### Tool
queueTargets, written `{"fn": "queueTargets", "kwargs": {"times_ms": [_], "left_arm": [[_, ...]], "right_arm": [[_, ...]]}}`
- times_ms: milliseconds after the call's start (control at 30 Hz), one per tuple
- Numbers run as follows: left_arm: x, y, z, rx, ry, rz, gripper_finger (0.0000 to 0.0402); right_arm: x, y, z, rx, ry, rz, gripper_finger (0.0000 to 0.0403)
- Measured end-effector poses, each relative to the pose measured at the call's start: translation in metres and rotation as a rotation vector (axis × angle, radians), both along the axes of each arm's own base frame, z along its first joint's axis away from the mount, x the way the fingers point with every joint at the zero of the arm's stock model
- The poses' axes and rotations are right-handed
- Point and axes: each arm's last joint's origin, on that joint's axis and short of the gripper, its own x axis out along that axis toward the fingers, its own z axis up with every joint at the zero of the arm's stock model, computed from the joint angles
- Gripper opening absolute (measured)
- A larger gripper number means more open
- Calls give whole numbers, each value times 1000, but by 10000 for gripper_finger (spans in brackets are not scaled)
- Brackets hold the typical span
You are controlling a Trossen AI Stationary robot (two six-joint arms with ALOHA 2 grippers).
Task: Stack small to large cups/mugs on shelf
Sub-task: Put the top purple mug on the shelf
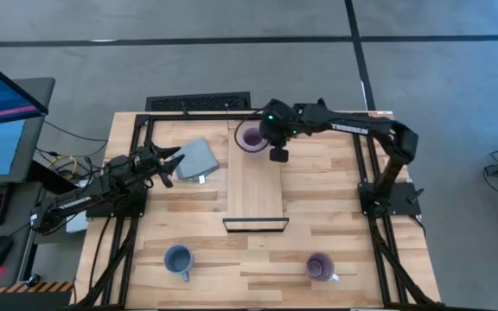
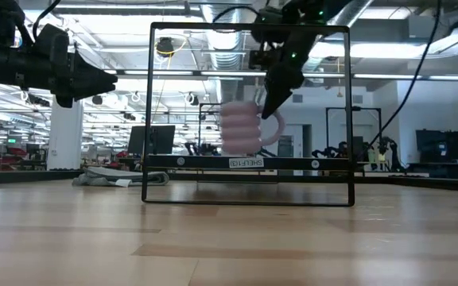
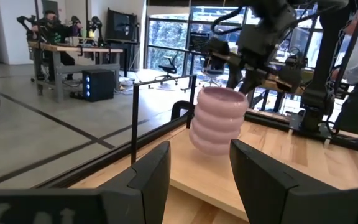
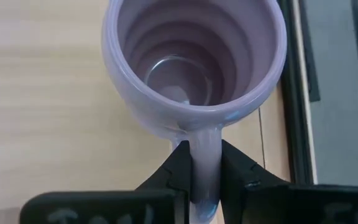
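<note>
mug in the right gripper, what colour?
Light purple mug, pinched by its handle in the right gripper; right wrist view shows it best.

Slatted table bears shelf, cloth, two mugs.

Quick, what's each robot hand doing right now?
Left hand: open, empty, beside the grey-blue folded cloth.
Right hand: shut on the ribbed lavender mug handle.

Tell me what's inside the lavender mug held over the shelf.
The ribbed lavender mug is empty; its bare bottom shows. The right tool pinches its handle.
</note>
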Motion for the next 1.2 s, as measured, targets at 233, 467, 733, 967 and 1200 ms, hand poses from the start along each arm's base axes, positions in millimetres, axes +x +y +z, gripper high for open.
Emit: {"fn": "queueTargets", "kwargs": {"times_ms": [233,467,733,967,1200], "left_arm": [[0,0,0,-3,-1,-3,158],[0,-1,0,-9,-1,-23,158],[0,-1,0,-9,-1,-24,158],[0,-1,0,-24,-9,-26,158],[0,-1,0,-21,-7,-26,158]], "right_arm": [[9,-9,-13,12,37,-10,60],[8,-12,-14,7,45,5,66],[8,-12,-16,4,61,17,94],[8,-12,-16,-3,59,20,96],[10,-8,-16,-2,55,24,97]]}}
